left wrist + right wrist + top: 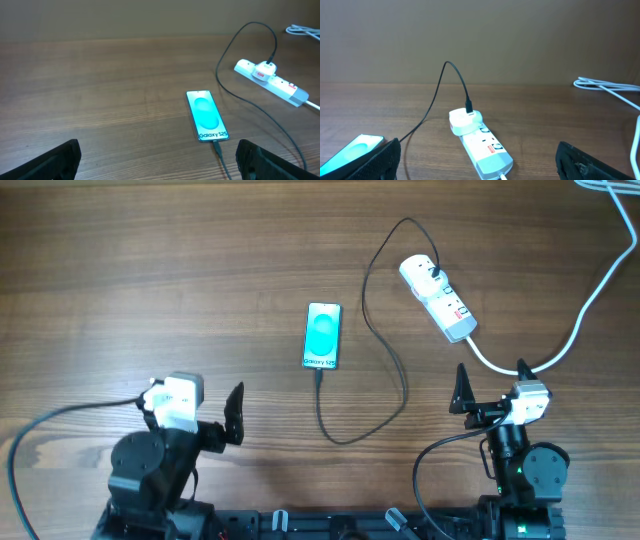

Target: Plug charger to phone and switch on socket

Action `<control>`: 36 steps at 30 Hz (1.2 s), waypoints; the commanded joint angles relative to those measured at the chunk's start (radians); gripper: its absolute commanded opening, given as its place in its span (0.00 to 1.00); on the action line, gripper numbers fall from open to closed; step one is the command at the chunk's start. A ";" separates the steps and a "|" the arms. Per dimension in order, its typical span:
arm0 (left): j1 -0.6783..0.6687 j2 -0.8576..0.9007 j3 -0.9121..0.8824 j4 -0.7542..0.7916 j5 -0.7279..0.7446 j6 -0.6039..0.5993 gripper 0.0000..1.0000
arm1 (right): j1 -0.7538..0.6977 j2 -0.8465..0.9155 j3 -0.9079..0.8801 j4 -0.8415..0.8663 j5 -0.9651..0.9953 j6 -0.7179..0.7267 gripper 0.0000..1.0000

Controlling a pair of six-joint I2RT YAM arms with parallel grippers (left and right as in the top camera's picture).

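On the table (150,260), the phone (322,335) runs near-to-far, Galaxy end nearest; left fingers (60,164), right fingers (592,165) spread

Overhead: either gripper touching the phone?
No: the left gripper and right gripper both sit open at the near edge, well apart from the phone.

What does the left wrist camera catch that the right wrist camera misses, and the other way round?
Only the left wrist view shows the whole phone with its Galaxy text, the charger tip meeting its near end, and the left fingers. Only the right wrist view shows the right fingers; the phone there is just a cyan corner. Both show the socket, the white adapter on it with the charger rising from it, a white cord and the wooden table.
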 commanded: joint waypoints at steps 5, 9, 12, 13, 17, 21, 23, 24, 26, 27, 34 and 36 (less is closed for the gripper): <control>0.036 -0.162 -0.173 0.136 0.031 0.024 1.00 | -0.006 -0.012 -0.003 0.005 0.010 0.013 1.00; 0.069 -0.248 -0.267 0.216 0.035 0.024 1.00 | -0.006 -0.012 -0.003 0.005 0.010 0.014 1.00; 0.092 -0.302 -0.331 0.268 0.069 0.024 1.00 | -0.006 -0.012 -0.003 0.005 0.010 0.014 1.00; 0.095 -0.302 -0.336 0.277 0.075 0.024 1.00 | -0.006 -0.012 -0.003 0.005 0.010 0.014 1.00; 0.096 -0.302 -0.363 0.388 0.079 0.051 1.00 | -0.006 -0.012 -0.003 0.005 0.010 0.013 1.00; 0.097 -0.302 -0.443 0.532 0.080 0.069 1.00 | -0.006 -0.012 -0.003 0.005 0.010 0.014 1.00; 0.097 -0.302 -0.478 0.589 0.085 0.068 1.00 | -0.006 -0.012 -0.003 0.005 0.010 0.013 1.00; 0.103 -0.302 -0.495 0.620 0.101 0.068 1.00 | -0.006 -0.012 -0.003 0.005 0.010 0.014 1.00; 0.118 -0.302 -0.516 0.654 0.128 0.068 1.00 | -0.006 -0.012 -0.003 0.005 0.010 0.014 1.00; 0.124 -0.302 -0.526 0.674 0.135 0.068 1.00 | -0.006 -0.012 -0.003 0.005 0.010 0.014 1.00; 0.168 -0.302 -0.552 0.737 0.142 0.068 1.00 | -0.006 -0.012 -0.003 0.005 0.010 0.013 1.00; 0.187 -0.302 -0.552 0.667 0.143 0.064 1.00 | -0.006 -0.012 -0.003 0.005 0.010 0.014 1.00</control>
